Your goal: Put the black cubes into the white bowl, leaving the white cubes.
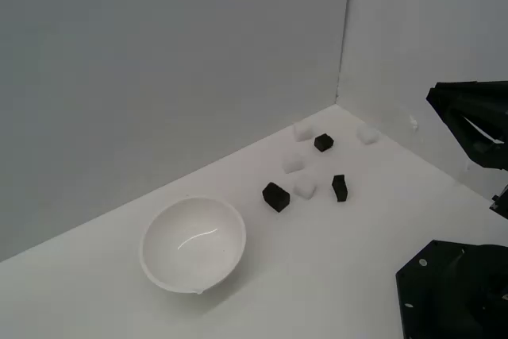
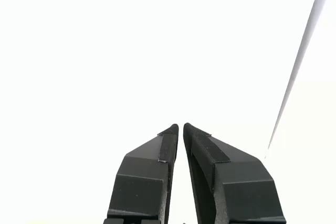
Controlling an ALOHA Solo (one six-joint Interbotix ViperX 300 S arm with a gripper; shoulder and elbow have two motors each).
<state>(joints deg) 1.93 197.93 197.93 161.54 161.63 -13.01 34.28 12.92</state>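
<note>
Three black cubes lie on the white surface: one (image 1: 275, 196) nearest the bowl, one (image 1: 340, 187) to the exterior view's right of it, and one (image 1: 323, 143) further back. Several white cubes sit among them, such as one (image 1: 305, 189) between the two front black cubes and another (image 1: 294, 164) just behind it. The white bowl (image 1: 193, 244) stands upright and empty, towards the exterior view's left. In the wrist view my gripper (image 2: 181, 125) is shut with nothing between its fingers, facing only white surface. No cube or bowl shows in that view.
My black arm (image 1: 475, 121) hangs at the exterior view's right edge, above and away from the cubes. Its base (image 1: 452, 291) fills the lower right corner. Two grey walls meet in a corner (image 1: 341, 77) behind the cubes.
</note>
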